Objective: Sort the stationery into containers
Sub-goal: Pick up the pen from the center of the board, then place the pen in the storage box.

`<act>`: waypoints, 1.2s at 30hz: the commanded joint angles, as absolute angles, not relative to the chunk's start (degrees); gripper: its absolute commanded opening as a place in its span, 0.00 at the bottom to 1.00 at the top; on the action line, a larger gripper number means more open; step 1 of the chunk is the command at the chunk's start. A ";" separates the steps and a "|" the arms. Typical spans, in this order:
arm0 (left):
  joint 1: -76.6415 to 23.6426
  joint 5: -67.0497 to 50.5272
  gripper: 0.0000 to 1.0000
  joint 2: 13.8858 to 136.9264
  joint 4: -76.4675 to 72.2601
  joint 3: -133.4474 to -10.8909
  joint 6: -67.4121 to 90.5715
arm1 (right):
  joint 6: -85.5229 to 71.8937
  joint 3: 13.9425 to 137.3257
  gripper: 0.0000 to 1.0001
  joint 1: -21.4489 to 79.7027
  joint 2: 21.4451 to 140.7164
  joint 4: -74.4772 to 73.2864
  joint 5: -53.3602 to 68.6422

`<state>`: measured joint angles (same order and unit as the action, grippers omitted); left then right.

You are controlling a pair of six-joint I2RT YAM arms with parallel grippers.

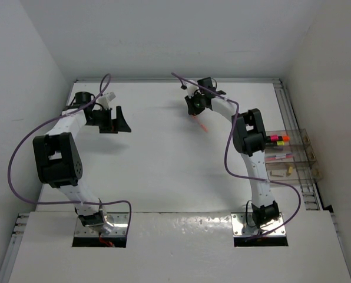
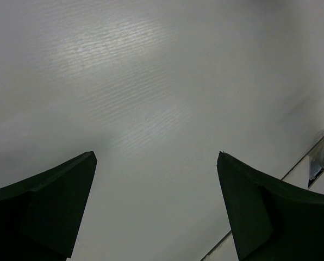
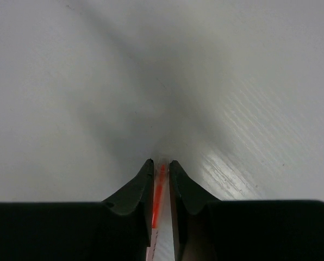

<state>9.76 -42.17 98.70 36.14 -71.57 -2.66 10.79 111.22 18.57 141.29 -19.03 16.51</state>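
Note:
A thin clear pen with an orange-red core [image 3: 159,190] lies between my right gripper's [image 3: 161,162] two fingers, which are still closing on it just above the white table. From above, the pen [image 1: 201,125] pokes out below the right gripper [image 1: 194,109] at the far middle of the table. The clear containers [image 1: 302,154] stand at the right edge. One holds highlighters with pink and orange ends [image 1: 277,139]; the others hold a pen [image 1: 280,157] and small tan pieces [image 1: 288,170]. My left gripper [image 1: 113,121] hangs wide open over bare table at the far left, nothing between its fingers [image 2: 53,201].
White walls close in the table on the left, back and right. A metal rail [image 1: 293,127] runs along the right edge beside the containers. Purple cables loop off both arms. The table's edge strip [image 2: 309,163] shows at the right of the left wrist view.

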 commanded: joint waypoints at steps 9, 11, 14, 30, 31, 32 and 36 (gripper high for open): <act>10.63 -42.19 1.00 100.11 37.70 -75.59 -4.48 | 10.73 109.43 0.00 19.16 139.93 -17.15 15.02; 10.72 -42.01 1.00 99.76 38.23 -75.85 -4.83 | 9.50 108.02 0.00 19.25 137.73 -15.21 16.08; 11.07 -42.27 1.00 98.97 38.85 -76.46 -4.92 | 6.77 108.37 0.00 19.42 134.58 -13.63 18.62; 12.22 -44.47 1.00 90.36 41.40 -73.84 -7.12 | 22.47 94.86 0.00 19.43 101.30 -30.39 39.72; 12.22 -44.91 1.00 89.66 41.22 -73.39 -7.12 | 28.50 89.09 0.00 18.12 98.55 -32.67 39.90; 12.22 -45.00 1.00 89.47 40.96 -72.69 -7.12 | 32.13 86.51 0.00 17.32 95.92 -34.35 39.90; 12.04 -45.79 1.00 89.12 41.66 -71.98 -7.64 | 49.62 76.65 0.00 8.47 83.69 -47.49 41.39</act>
